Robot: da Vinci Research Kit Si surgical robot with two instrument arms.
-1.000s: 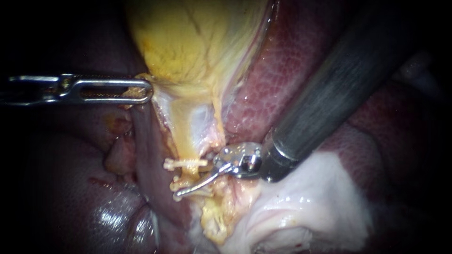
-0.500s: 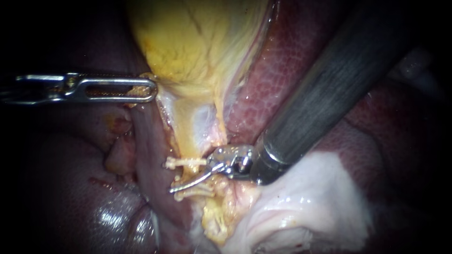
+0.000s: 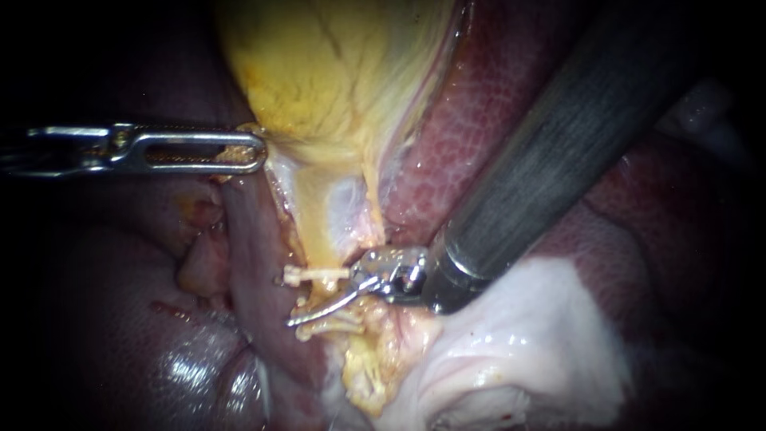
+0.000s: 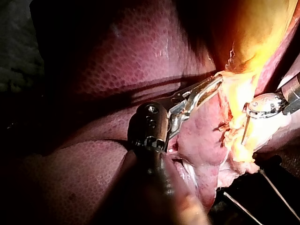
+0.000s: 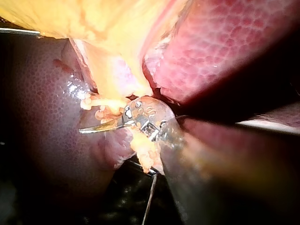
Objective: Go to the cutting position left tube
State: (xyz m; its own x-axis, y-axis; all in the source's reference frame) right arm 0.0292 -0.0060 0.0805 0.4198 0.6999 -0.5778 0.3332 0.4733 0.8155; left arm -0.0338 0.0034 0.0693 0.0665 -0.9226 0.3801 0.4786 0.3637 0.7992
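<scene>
Headcount from where I'm standing:
- Instruments: 2, the left instrument [image 3: 251,153] and the right instrument [image 3: 319,311].
- Gallbladder [image 3: 335,72]: 1.
- Liver [image 3: 495,104]: 1, showing as several dark red lobes around the gallbladder.
- Tube [image 3: 317,254] carrying clips: 1 that I can make out.
- Clips: 2 for sure, the upper clip [image 3: 315,275] and the lower clip [image 3: 331,326]. Pale bits bunched by the lower one could be a third; can't separate them.
- Pale tissue flap [image 3: 519,319]: 1.
- Thin strands [image 4: 243,206] under the tissue: 2 in the left wrist view, 1 in the right wrist view.
</scene>
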